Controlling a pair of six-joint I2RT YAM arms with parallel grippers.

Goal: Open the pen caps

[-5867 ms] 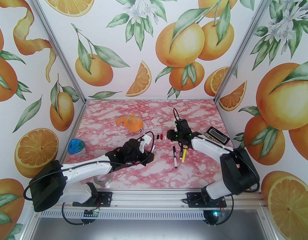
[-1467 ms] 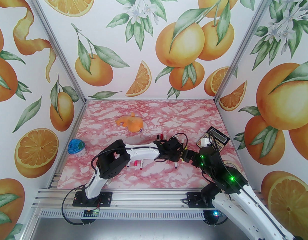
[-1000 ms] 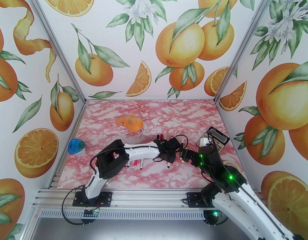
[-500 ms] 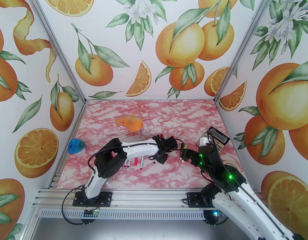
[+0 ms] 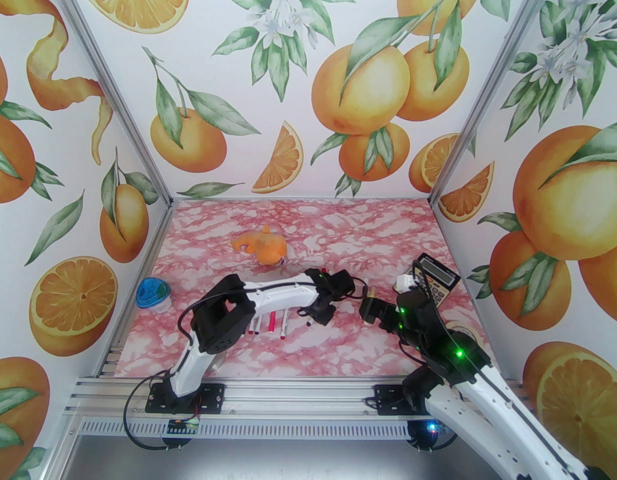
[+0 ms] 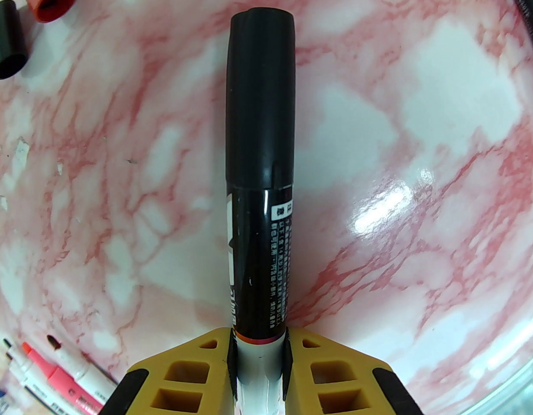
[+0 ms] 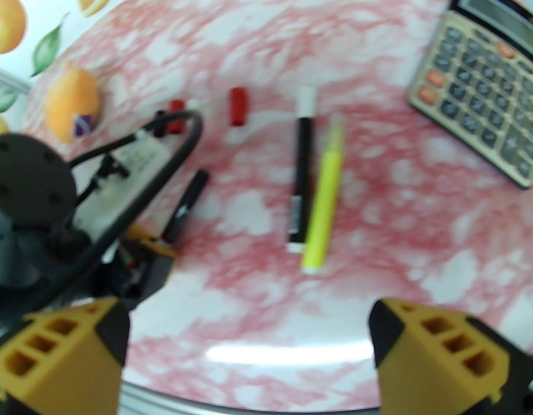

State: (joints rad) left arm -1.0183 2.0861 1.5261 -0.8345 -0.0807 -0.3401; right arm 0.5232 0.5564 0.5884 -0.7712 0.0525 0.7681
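Left end effector (image 6: pixel 258 349) — leftward, around pen (image 6: pixel 258 253)

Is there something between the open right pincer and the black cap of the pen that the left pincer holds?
Nothing visible does. Bare table lies between the open right pincer and the black cap on the pen. The left arm's cable loops beside the cap, not across it.

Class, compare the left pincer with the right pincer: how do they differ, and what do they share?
The left pincer is shut, clamped on the white end of a black-capped pen; the right pincer stands wide open. The left pincer holds that pen; the right pincer holds nothing, a yellow pen lying free on the table ahead of it. Both have yellow fingers with black patches.
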